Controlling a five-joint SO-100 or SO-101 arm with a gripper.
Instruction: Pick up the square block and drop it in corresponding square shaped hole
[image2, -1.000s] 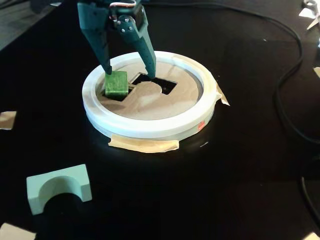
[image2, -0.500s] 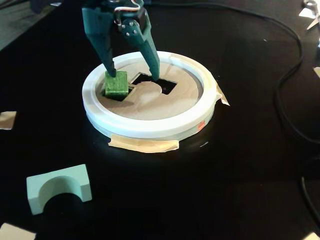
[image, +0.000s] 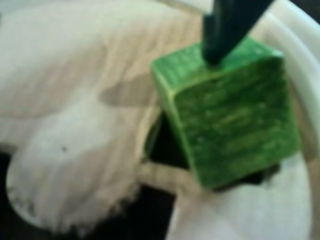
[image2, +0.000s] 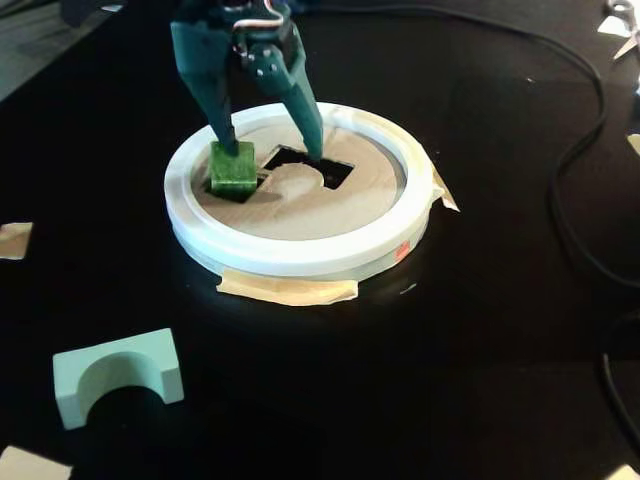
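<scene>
**Fixed view: green block sits at a hole in a round sorter**

Fixed view shows a black table (image2: 470, 330) with a round white-rimmed shape sorter (image2: 300, 255) on it, held down by strips of tan tape (image2: 288, 290). Its flat brown top has cut-out holes. A green square block (image2: 233, 167) sits tilted at the left hole (image2: 222, 188), partly sunk into it and partly above the surface. The teal arm reaches down from the top edge, and its fingers (image2: 268, 148) are spread apart: one tip touches the top of the block, the other rests near a second hole (image2: 312, 167) to the right. The block is not clamped between them.

A pale arch-shaped block (image2: 118, 375) lies on the table at lower left, well apart from the sorter. A black cable (image2: 570, 170) runs along the right side.

Wrist view, blurred, shows the green block (image: 227, 112) close up, tilted over a dark opening, with one dark fingertip (image: 220, 45) on its top face.
</scene>
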